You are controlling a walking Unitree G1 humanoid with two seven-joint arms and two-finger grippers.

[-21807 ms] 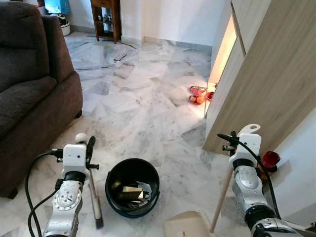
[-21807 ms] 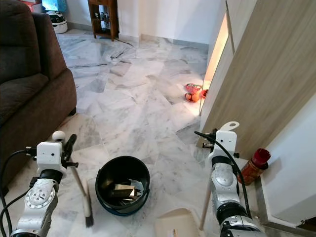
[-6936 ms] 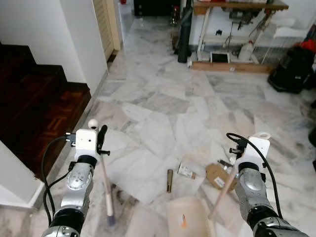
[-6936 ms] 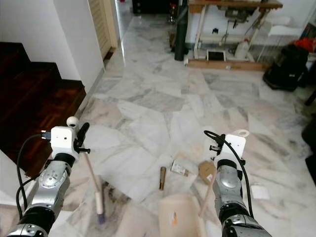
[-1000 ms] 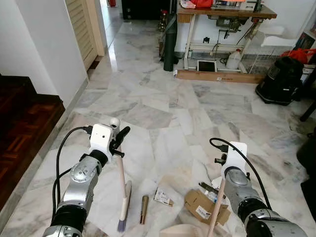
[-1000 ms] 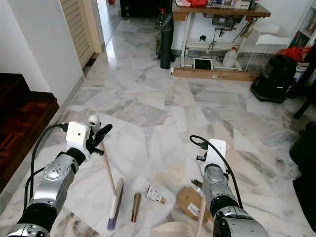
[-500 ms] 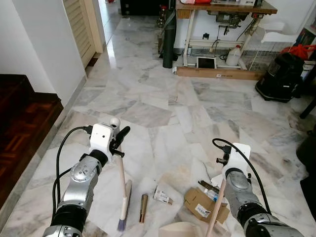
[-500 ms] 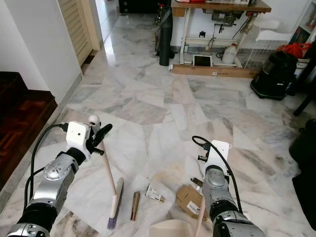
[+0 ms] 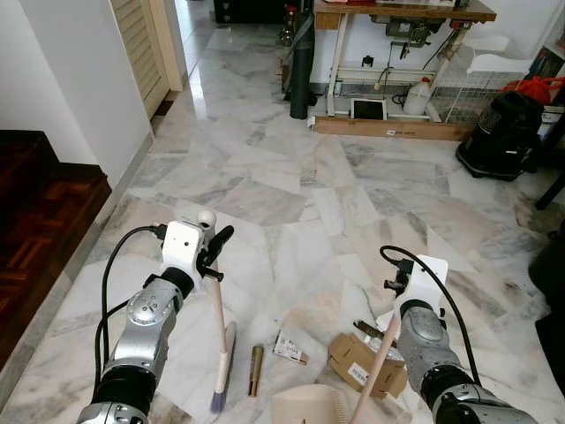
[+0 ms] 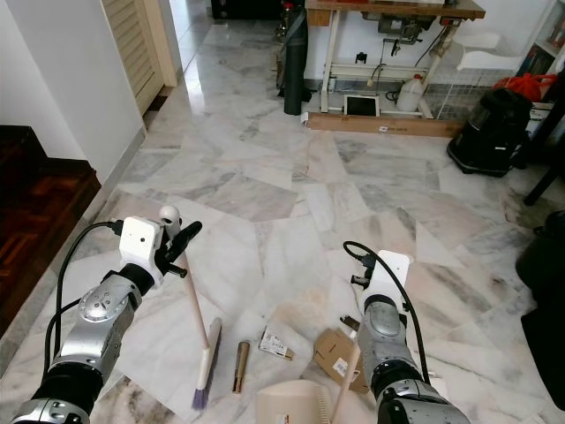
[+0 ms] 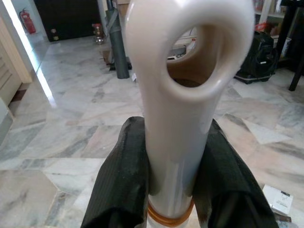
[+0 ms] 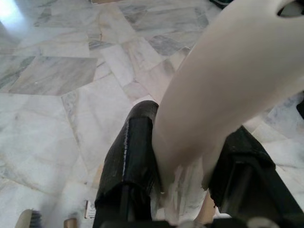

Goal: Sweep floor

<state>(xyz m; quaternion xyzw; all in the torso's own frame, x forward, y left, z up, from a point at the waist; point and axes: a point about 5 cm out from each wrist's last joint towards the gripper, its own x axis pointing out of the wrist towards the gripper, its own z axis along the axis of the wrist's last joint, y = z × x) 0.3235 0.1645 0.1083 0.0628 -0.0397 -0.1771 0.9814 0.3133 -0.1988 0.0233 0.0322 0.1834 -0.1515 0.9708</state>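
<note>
Dustpan (image 9: 307,409) now nearer litter (handle between right gripper (image 12: 185,156) fingers).

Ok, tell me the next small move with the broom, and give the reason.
Probably drag the broom rightward, pushing the brown tube and the small packet toward the dustpan. The left gripper grips the broom handle with the bristles on the floor just left of that litter, and the right gripper holds the dustpan handle with the pan set on the near side of it.

My head cameras look forward and down at the same marble floor (image 9: 291,185), while each wrist camera peers closely along its claw's fingers.
</note>
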